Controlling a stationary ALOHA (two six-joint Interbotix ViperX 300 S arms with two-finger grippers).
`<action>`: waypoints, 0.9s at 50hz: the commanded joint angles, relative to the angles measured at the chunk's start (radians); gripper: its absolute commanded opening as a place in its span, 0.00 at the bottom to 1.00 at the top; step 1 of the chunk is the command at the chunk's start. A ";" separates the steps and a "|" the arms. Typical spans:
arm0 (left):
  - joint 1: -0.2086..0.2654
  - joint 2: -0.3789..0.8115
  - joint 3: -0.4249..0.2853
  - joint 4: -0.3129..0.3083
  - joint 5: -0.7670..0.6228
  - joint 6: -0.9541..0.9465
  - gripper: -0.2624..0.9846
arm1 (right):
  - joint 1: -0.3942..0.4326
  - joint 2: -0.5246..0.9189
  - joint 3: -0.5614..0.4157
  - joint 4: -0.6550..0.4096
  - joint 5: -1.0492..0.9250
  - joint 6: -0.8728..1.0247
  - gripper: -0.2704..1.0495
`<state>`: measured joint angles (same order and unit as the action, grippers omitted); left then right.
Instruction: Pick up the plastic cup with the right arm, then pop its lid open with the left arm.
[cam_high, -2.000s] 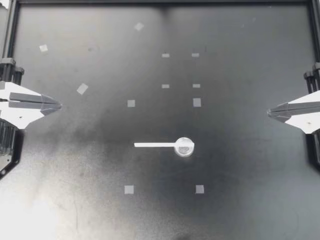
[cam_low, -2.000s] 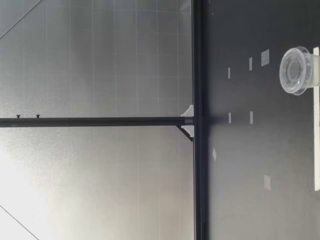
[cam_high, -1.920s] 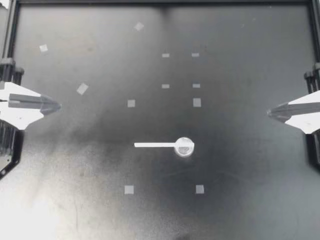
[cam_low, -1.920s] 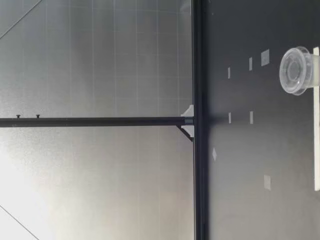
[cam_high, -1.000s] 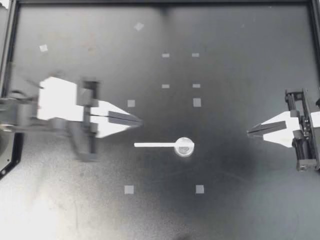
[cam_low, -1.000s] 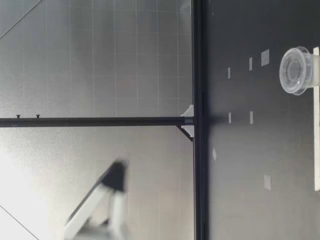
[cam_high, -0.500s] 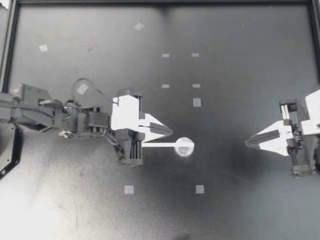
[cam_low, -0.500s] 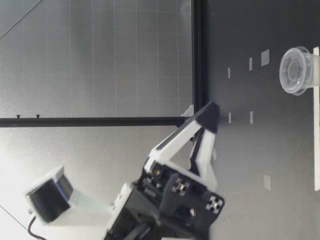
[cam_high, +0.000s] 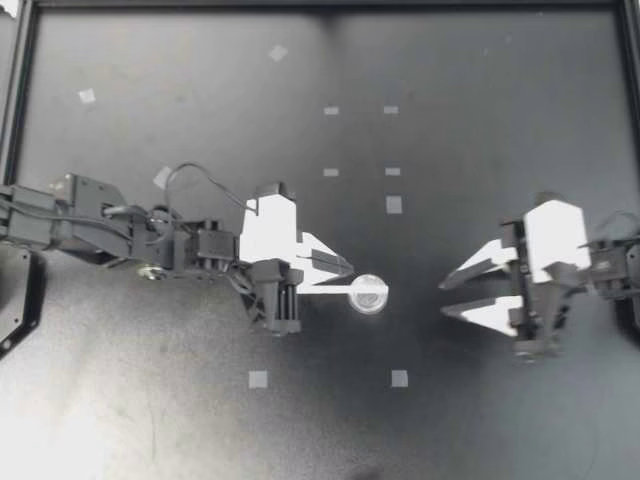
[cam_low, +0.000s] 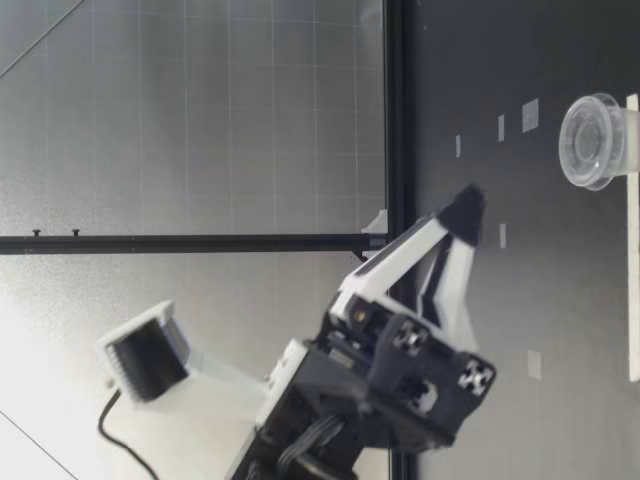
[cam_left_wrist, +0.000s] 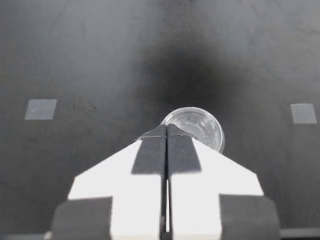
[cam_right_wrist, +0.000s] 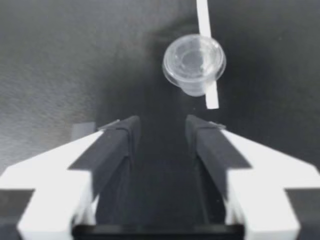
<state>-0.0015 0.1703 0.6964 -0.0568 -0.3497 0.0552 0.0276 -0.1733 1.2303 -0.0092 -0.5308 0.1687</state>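
Table (cam_high: 150, 400): dark, bits of tape, white strip (cam_high: 325, 289) near the middle.
Cup (cam_high: 368, 294): clear one, upright on the strip's end nearest our right arm.
Left gripper (cam_high: 348, 267): fingers pressed together, right over the strip.
Right gripper (cam_high: 444, 298): fingers apart, a bit beyond the strip's cup end.

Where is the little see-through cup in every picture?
Top view: cup between left gripper and right gripper.
Low view: cup on the table, near the camera.
Left wrist view: cup just ahead of the shut fingertips.
Right wrist view: cup ahead of the open fingers.
Shared landmark: the white strip touching the cup.
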 joint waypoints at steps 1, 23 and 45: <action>-0.009 0.000 -0.031 0.000 -0.005 0.002 0.11 | -0.011 0.072 -0.054 0.002 -0.015 -0.002 0.62; -0.025 0.051 -0.057 0.002 -0.003 0.002 0.11 | -0.029 0.241 -0.166 0.002 -0.015 -0.002 0.66; -0.032 0.092 -0.077 0.002 0.026 0.000 0.11 | -0.029 0.302 -0.207 0.002 -0.014 0.000 0.67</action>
<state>-0.0322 0.2792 0.6381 -0.0568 -0.3221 0.0552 0.0046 0.1335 1.0400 -0.0092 -0.5338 0.1687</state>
